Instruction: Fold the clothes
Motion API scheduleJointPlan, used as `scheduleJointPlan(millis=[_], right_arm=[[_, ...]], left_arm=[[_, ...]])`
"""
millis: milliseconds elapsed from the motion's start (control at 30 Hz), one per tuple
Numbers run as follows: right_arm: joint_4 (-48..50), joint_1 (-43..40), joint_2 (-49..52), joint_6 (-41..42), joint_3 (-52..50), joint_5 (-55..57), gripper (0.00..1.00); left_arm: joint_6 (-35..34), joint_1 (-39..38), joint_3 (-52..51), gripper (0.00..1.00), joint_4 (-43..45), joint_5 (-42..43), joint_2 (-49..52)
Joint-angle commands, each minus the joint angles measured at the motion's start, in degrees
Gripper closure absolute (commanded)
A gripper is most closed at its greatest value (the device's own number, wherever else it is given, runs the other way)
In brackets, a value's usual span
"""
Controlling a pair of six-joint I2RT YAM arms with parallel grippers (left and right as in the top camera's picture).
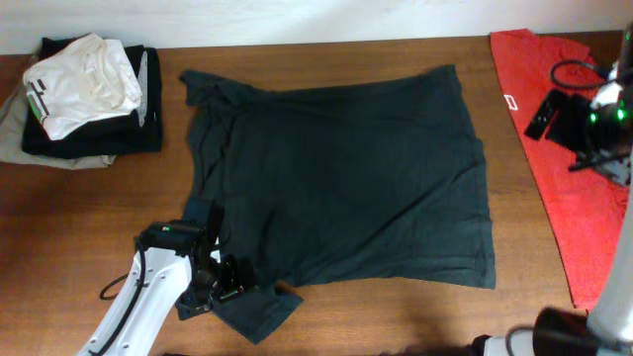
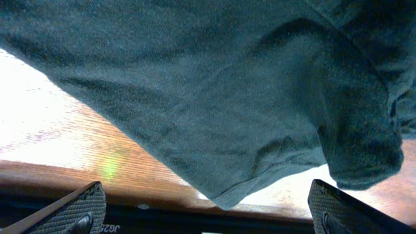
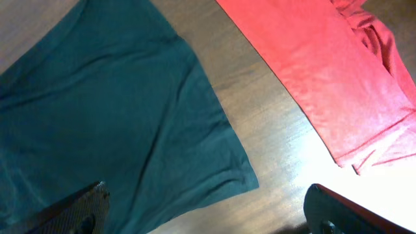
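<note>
The dark charcoal T-shirt (image 1: 336,178) lies spread flat on the wooden table, plain side up, with no lettering showing. Its near-left sleeve (image 1: 252,307) is bunched at the front edge. My left gripper (image 1: 220,280) is open right at that sleeve. In the left wrist view the open jaws (image 2: 208,211) hold nothing, and a hem corner of the shirt (image 2: 195,84) hangs between them. My right gripper (image 1: 544,117) is open and empty at the far right, over the red T-shirt. In the right wrist view the open jaws (image 3: 208,208) are above bare table, next to the dark shirt's corner (image 3: 97,110).
A plain red T-shirt (image 1: 564,198) lies along the right edge and also shows in the right wrist view (image 3: 312,65). A white folded garment (image 1: 84,79) sits on a stack of dark clothes (image 1: 99,143) at the back left. The table's front edge runs just below the left gripper.
</note>
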Motion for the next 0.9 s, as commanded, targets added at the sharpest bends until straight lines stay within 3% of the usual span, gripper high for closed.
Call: scheduleJointPlan(millis=[0,133,267,500,867], right_arm=[[1.7,-0.2,-2.6,0.1,-11.5,0.6,0.01],[8.3,-0.2,-3.2,0.1,-21.1,-3.2,0.01],[13.4,-0.2,-3.2,0.0,-28.2,-5.9,0.01],[23.0,-0.2,-3.2,0.0,-44.2,-11.7,0.01],[25.1,-0.1,-3.2,0.1,-46.2,-13.0,0.01]], left_arm=[[-1.9,-0.3,-2.2,0.01,0.3,-0.5,-0.4],[-5.7,-0.3,-4.6,0.02,2.4,-0.8,-0.4],[-9.0,-0.3,-6.1,0.02,7.3,-6.6,-0.3],[-11.6,-0.3,-6.6,0.02,7.8,-6.7,-0.2],[-18.7,-0.3,-13.4,0.02,15.6,-3.9,-0.2]])
